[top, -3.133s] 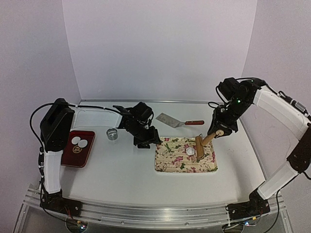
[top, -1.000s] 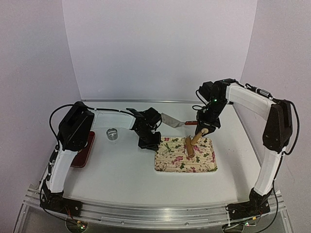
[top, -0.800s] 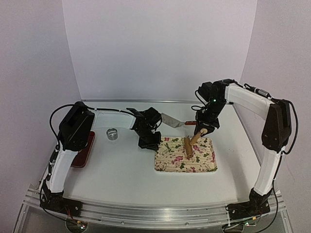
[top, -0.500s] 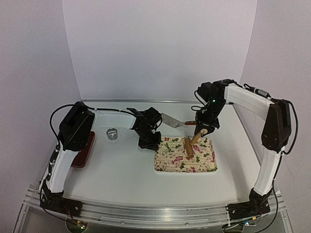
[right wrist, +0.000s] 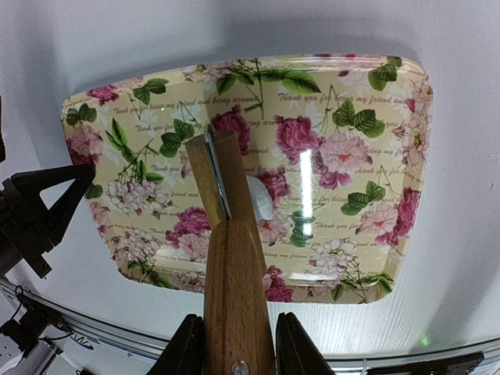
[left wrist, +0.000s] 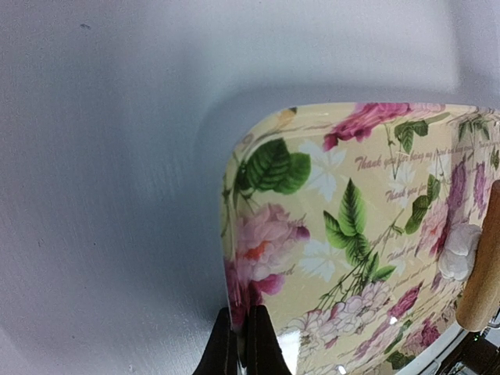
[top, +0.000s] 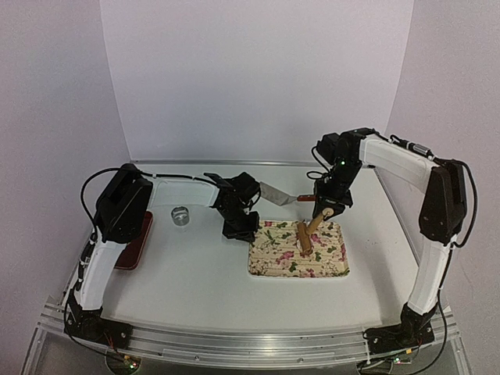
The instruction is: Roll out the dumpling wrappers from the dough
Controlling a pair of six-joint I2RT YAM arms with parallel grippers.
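You've got the worktop [top: 195, 273] with both arms reaching in to the floral tray [top: 269, 262], which sits right of centre. That tray is the stage.

The left arm comes in from the side. Its left pincer [left wrist: 242, 344] is closed tight, tips right at the tray's corner rim. It looks like it's steadying the tray, though you can't tell whether it actually pinches the rim.

On the right, the right pincer [right wrist: 238, 344] is clamped narrow on the wooden handle of the rolling pin [right wrist: 226, 234]. The handle slopes down and away from the pincer toward the tray's middle, and its working end rests on the tray.

Here's the relation your next stroke turns on. The dough [right wrist: 262, 199] is a small white lump peeking out just beside the pin's far end, partly under it. It lies straight ahead of the right pincer along the handle's line, near the tray's centre.

The right arm is plainly the nearer one, so I'd judge the roll should run across that same line, over the lump. Stray sideways and the pin will likely miss the dough or shove it off centre.
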